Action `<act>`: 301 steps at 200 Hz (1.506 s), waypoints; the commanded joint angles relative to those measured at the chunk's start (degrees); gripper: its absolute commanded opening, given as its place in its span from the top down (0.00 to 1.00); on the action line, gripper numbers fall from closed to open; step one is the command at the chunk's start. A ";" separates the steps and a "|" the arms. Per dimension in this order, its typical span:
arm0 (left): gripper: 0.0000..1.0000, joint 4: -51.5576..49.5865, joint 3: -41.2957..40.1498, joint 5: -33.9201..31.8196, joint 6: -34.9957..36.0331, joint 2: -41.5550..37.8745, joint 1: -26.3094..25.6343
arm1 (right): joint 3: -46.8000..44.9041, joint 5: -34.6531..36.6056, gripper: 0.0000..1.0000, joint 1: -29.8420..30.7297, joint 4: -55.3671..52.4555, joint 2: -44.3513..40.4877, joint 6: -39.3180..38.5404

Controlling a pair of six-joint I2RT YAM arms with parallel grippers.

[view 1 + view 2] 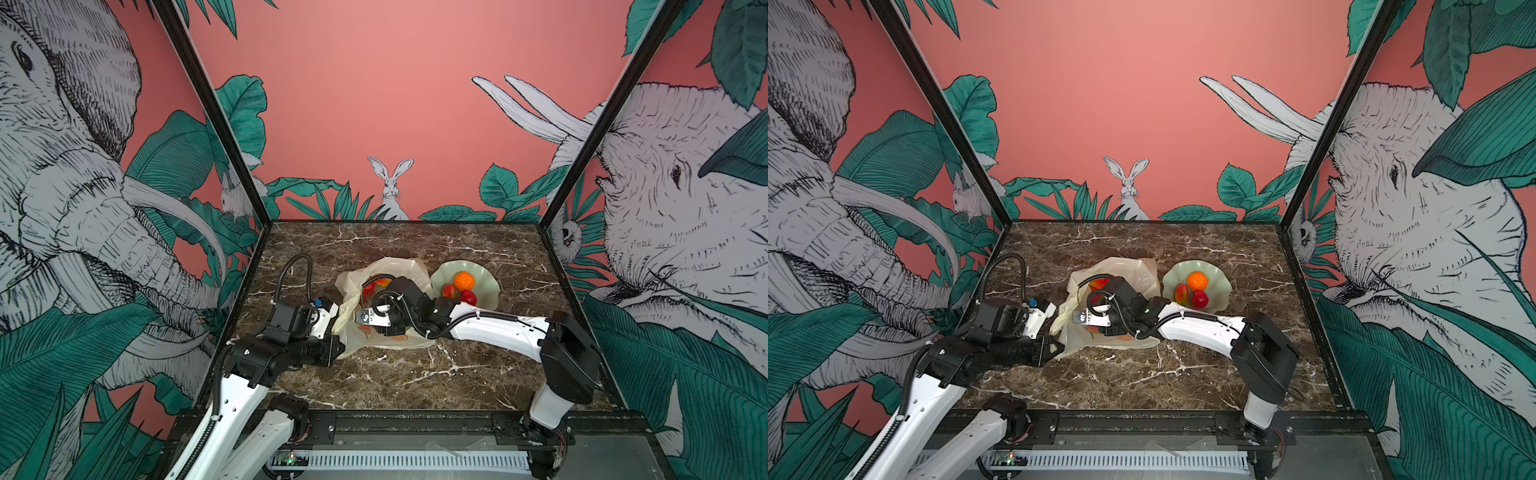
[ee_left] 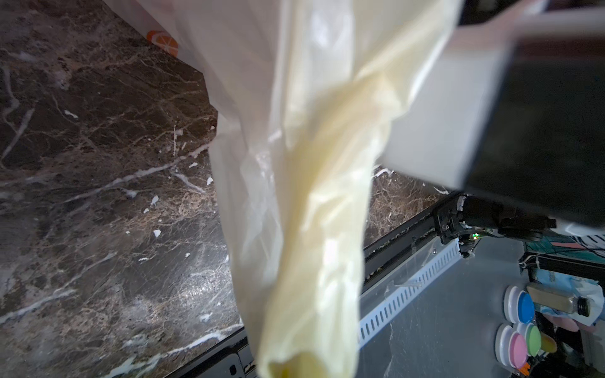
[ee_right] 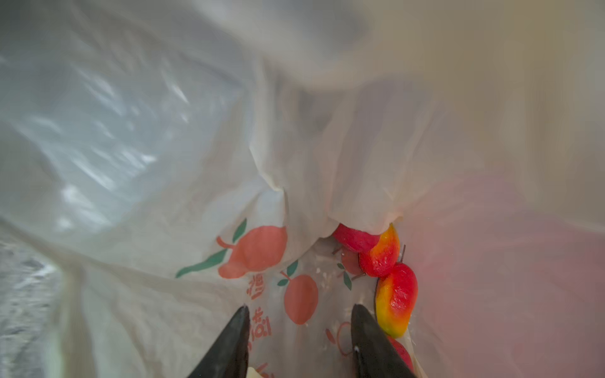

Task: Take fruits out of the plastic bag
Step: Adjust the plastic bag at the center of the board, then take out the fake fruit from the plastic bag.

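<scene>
- While the left gripper (image 1: 1054, 322), fully closed, is pinching one handle of the plastic bag (image 1: 397, 266) and holding its mouth up, the right gripper (image 3: 300, 307) is reaching inside the bag. Its fingers are standing about half apart, with only printed film between them.
- Several fruits (image 3: 383, 255) are lying deep in the bag. The nearest, a red-yellow oval fruit (image 3: 396, 297), is lying just beside one fingertip, outside the gap, its long axis running roughly along the fingers.
- I am judging that the right arm is the nearer one and needs a small sideways shift to straddle this fruit.
- An orange (image 1: 464, 281) and two other fruits are already sitting in the green dish (image 1: 494, 286) beside the bag.
- Orange-red fruit pictures (image 3: 258, 252) and characters (image 3: 260, 322) are showing on the bag, but I cannot read them.
</scene>
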 commanded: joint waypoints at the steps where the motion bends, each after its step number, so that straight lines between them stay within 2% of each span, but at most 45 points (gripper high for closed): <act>1: 1.00 -0.13 -0.67 -1.02 -1.07 -2.93 -0.28 | 2.34 6.73 0.43 -0.27 6.03 2.65 -0.29; 52: 1.00 0.11 -0.75 1.08 -0.90 -2.67 -0.35 | 8.74 16.83 0.41 -0.66 4.28 10.57 6.75; 119: 1.00 0.47 -0.82 3.08 -0.32 -3.52 -0.35 | 7.72 28.09 0.37 -3.28 3.65 11.55 21.34; 200: 1.00 1.30 -1.45 5.10 0.07 -2.87 -0.34 | 6.16 24.93 0.33 -9.46 3.12 11.12 35.40; 231: 1.00 1.19 -1.52 6.45 0.69 -1.43 -0.32 | 6.64 21.40 0.32 -11.14 4.16 12.32 40.45; 301: 1.00 1.59 -1.96 7.21 0.82 -0.30 -0.59 | 8.23 13.99 0.30 -12.88 6.47 14.90 46.78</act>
